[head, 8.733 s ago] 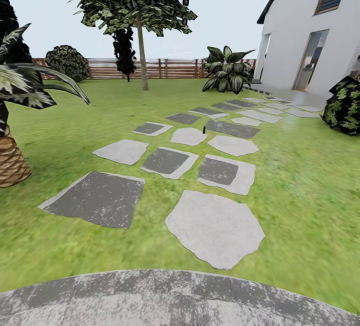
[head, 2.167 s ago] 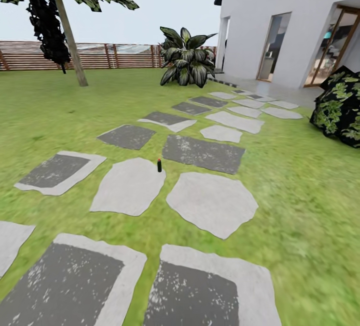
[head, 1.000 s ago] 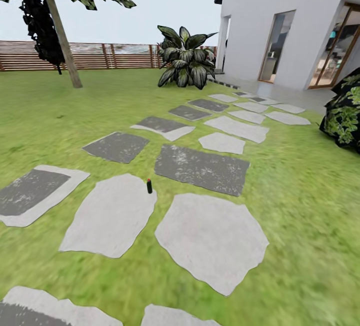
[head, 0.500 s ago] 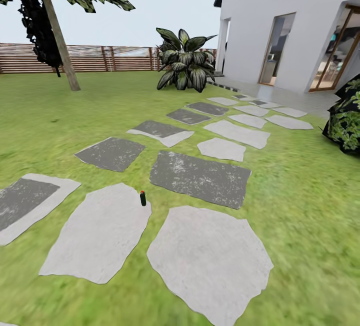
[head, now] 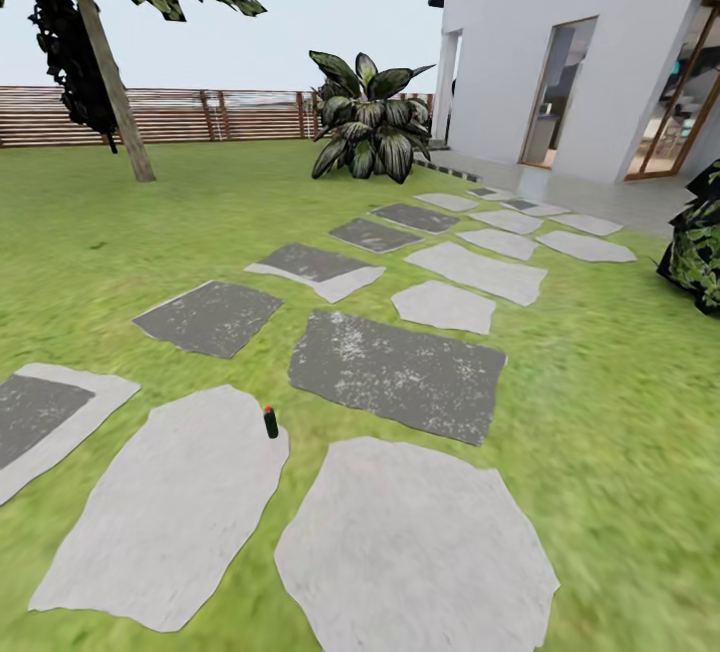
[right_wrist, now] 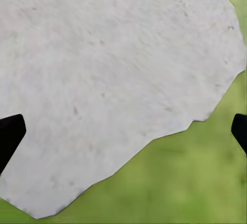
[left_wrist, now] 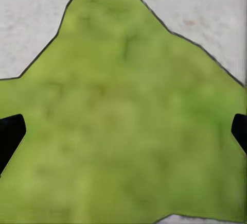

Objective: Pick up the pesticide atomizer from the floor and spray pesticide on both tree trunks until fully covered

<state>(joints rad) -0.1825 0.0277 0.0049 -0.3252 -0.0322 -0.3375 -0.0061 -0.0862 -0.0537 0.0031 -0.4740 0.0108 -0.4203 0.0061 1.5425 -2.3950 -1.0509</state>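
Head view: the pesticide atomizer (head: 270, 422) stands upright on the edge of a pale stepping stone (head: 165, 512) in the garden, near the robot and a little to its left, untouched. Across the lawn (head: 620, 402), one tree (head: 110, 42) rises before the wooden fence (head: 220, 114), its tree trunk (head: 112, 92) bare of any white specks. Both wrist views look straight down: the left gripper (left_wrist: 123, 131) hangs spread wide and empty over grass, the right gripper (right_wrist: 123, 131) likewise over stone. By this evidence the job is barely begun: pickup and spraying of both trees all lie ahead.
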